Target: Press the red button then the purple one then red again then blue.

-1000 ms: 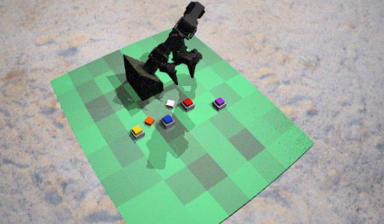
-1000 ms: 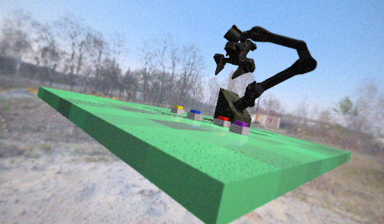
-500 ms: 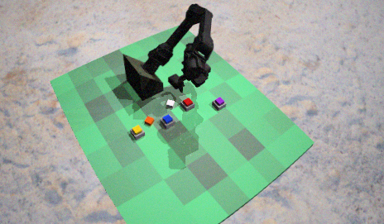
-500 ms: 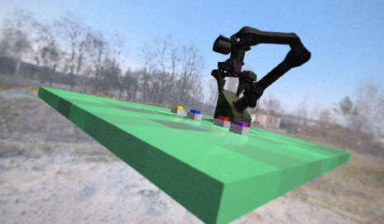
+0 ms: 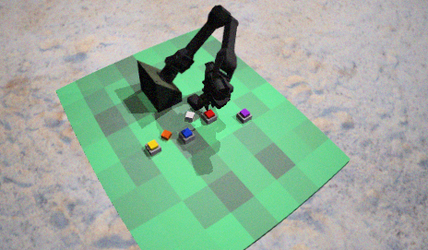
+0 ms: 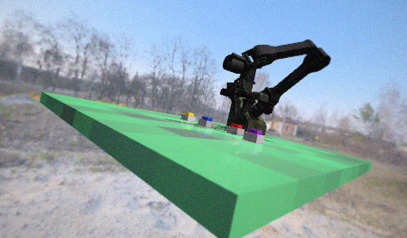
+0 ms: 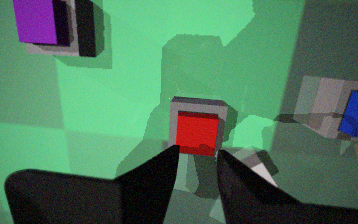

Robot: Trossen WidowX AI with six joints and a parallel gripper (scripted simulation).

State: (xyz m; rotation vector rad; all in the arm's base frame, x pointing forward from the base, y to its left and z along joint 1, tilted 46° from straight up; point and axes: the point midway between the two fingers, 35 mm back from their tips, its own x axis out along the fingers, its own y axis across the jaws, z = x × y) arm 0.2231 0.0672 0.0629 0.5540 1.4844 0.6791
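The end effector (image 7: 196,152), its fingers drawn close together and gripping nothing, hangs with its tips at the near edge of the red button (image 7: 197,133), a square red cap in a grey housing on the green tabletop (image 7: 140,80).

A flat green checkered table (image 5: 295,167) carried everything. Four push-buttons on grey housings sat directly on it, in a slanting row: a yellow button (image 5: 152,145) nearest and leftmost, then a blue button (image 5: 186,133), a red button (image 5: 209,114), and a purple button (image 5: 244,113) on the right. A small orange block (image 5: 166,134) lay between yellow and blue; a white block (image 5: 189,116) lay just left of red. The arm's dark base (image 5: 154,86) stood behind them.
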